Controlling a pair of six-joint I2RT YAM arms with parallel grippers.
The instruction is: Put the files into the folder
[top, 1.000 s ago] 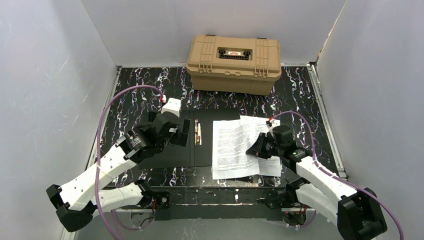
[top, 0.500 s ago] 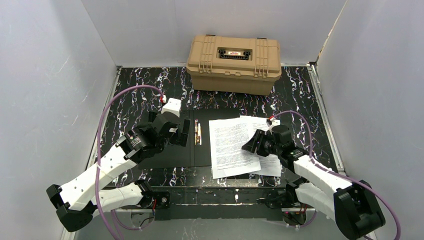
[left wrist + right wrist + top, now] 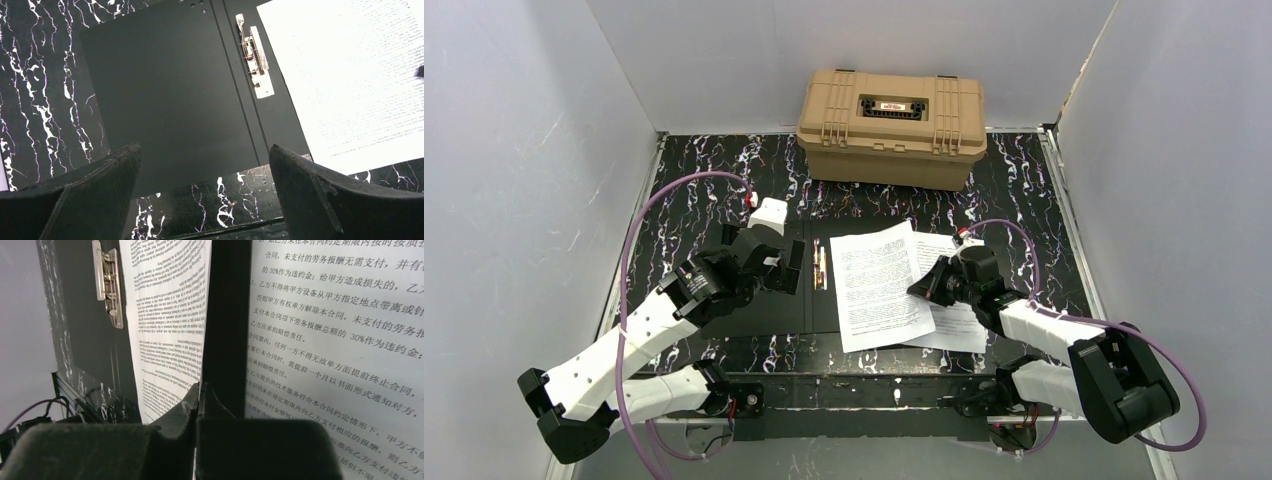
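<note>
- The files [image 3: 879, 285], centre of the top view: thin white paper, matt, covered in dense black print.
- The folder [image 3: 170, 90]: smooth, matt black card inside. A bright, shiny metal clip [image 3: 254, 62] sits by its spine, upper middle of the left wrist view.
- The table [image 3: 704, 170]: black marble-like surface with white and purplish veins and a faint sheen.
- The hard case [image 3: 889, 125], top centre: tan moulded plastic, matt, ribbed.
- The left gripper [image 3: 204, 149]: fingers [image 3: 320, 200] of black, grainy, matt plastic, in the lower corners.

Looks like a robot test lab. Has plain white walls [image 3: 524, 150] closing in a black bench [image 3: 704, 168] with white squiggles. Shows a white left arm [image 3: 624, 345] and a white right arm [image 3: 1049, 335] bolted at the near edge, purple cables [image 3: 689, 176] looping off them, and a tan case [image 3: 890, 125].
</note>
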